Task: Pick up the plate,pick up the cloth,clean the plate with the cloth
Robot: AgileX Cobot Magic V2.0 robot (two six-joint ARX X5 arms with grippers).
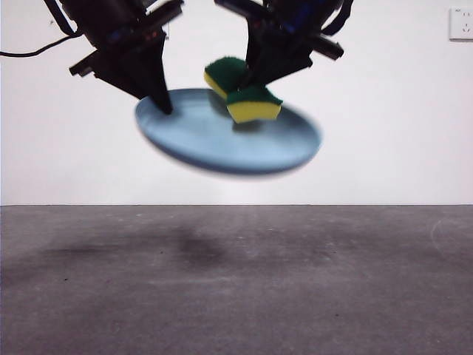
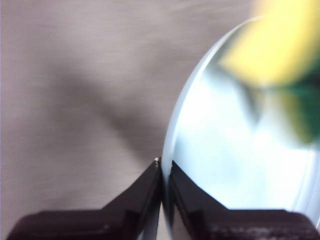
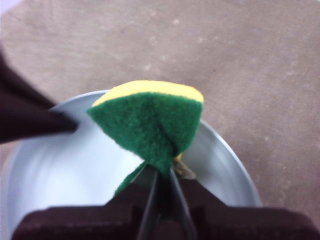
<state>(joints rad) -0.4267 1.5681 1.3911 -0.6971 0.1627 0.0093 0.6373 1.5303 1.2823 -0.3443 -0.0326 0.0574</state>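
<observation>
Front view: the plate (image 1: pixel 222 137) is held in the air, well above the grey surface (image 1: pixel 236 281), tilted so that the rim nearest the left gripper (image 1: pixel 164 103) sits higher than the far rim; its outline is blurred. The left gripper's fingers are pinched on that raised rim. The cloth (image 1: pixel 247 96), a yellow sponge with a green scouring face, is folded between the fingers of the right gripper (image 1: pixel 251 87) and is seen over the plate's middle, touching or just above the inner face; which of the two cannot be told here. Left wrist view: the left gripper (image 2: pixel 162 170) is seen with fingers drawn narrow, the plate's (image 2: pixel 240 165) rim clamped edge-on between them. The cloth (image 2: pixel 280 45) appears as a yellow and green blur over the plate, away from the held rim. Right wrist view: the right gripper (image 3: pixel 162 185) has fingers closed tight on the cloth (image 3: pixel 150 122), green face toward the camera, yellow foam at its far edge. The plate (image 3: pixel 70 175) lies directly beyond the cloth, and a dark finger of the other arm reaches in to its rim. Judgement: the wiping step is in hand; the move turns on the cloth lying straight ahead of the right fingers, against the plate's inner face. The plate holds nothing but the cloth.
</observation>
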